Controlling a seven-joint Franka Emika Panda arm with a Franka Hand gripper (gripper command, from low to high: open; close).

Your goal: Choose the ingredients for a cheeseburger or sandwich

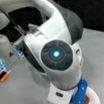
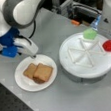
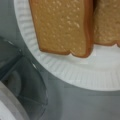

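The arm fills a front view, and the gripper (image 2: 33,55) hangs high above the white plate (image 2: 24,82); whether its jaws are released or clenched I cannot tell. The big round divided tray (image 2: 71,67) holds a green leaf (image 2: 90,33) and a red disc (image 2: 109,45). On the plate lie two toast squares (image 2: 37,71), with perhaps a dark patty under them. The stacking step seems nearly complete.

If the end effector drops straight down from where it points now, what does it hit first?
Most likely the toast on the white round paper plate. The end effector hangs high over the plate, above the two tan toast squares. Depth is uncertain.
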